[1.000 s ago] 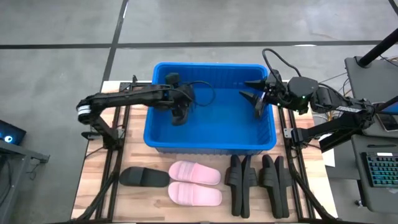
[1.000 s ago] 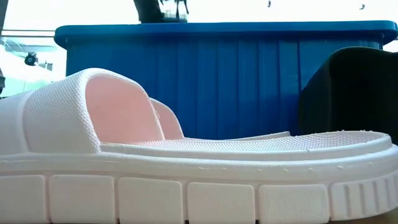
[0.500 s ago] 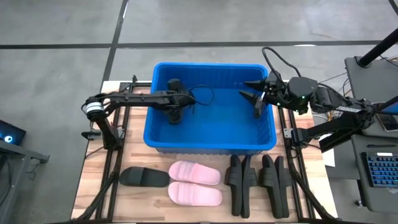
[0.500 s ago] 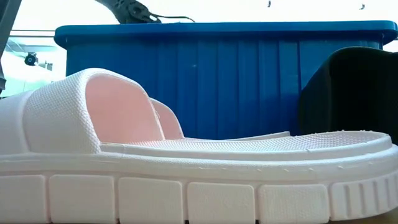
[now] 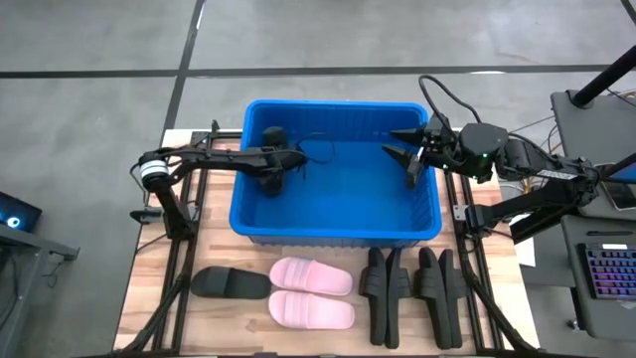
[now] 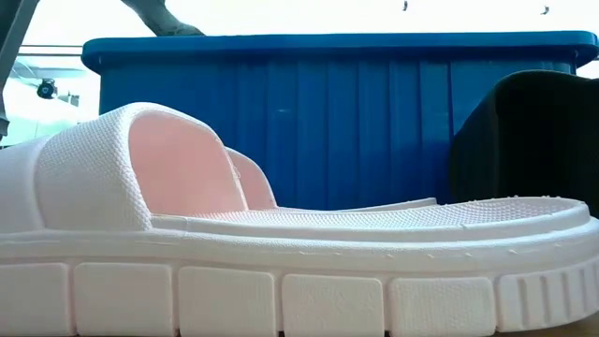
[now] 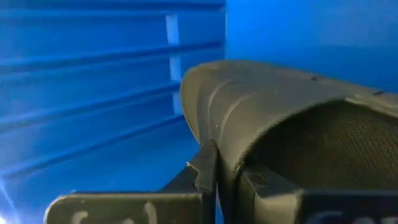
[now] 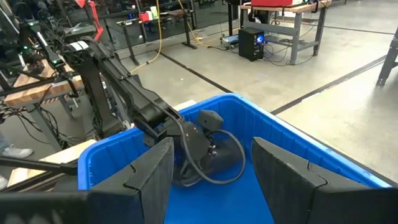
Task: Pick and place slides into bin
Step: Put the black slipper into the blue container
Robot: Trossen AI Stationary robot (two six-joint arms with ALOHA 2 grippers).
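The blue bin (image 5: pixel 338 237) stands mid-table. My left gripper (image 5: pixel 270 171) reaches down into its far left part, shut on a black slide (image 8: pixel 214 155), which fills the left wrist view (image 7: pixel 280 106). My right gripper (image 5: pixel 407 159) hangs open over the bin's right side with nothing between its fingers. On the table in front of the bin lie one black slide (image 5: pixel 231 283) flat, two pink slides (image 5: pixel 311 293) side by side, and further black slides (image 5: pixel 412 283) set on edge. My left gripper pinches a thin edge of the black slide (image 7: pixel 225 149), by its arched strap, between its two fingers. The fingers slant down into the bin from the table's left. The slide sits low in the bin; whether it touches the floor I cannot tell.
The bin's left wall (image 7: pixel 93 81) is close beside the held slide. A loop of dark cable (image 8: pixel 205 177) hangs by my left gripper inside the bin. In the low view a pink slide (image 6: pixel 281 253) fills the front, with the bin's wall (image 6: pixel 374 122) behind it.
My left gripper has sunk deeper into the bin with the black slide and drifted toward the bin's left wall, its wrist tipping and rolling a little. In the low view the arm has dropped behind the bin's rim.
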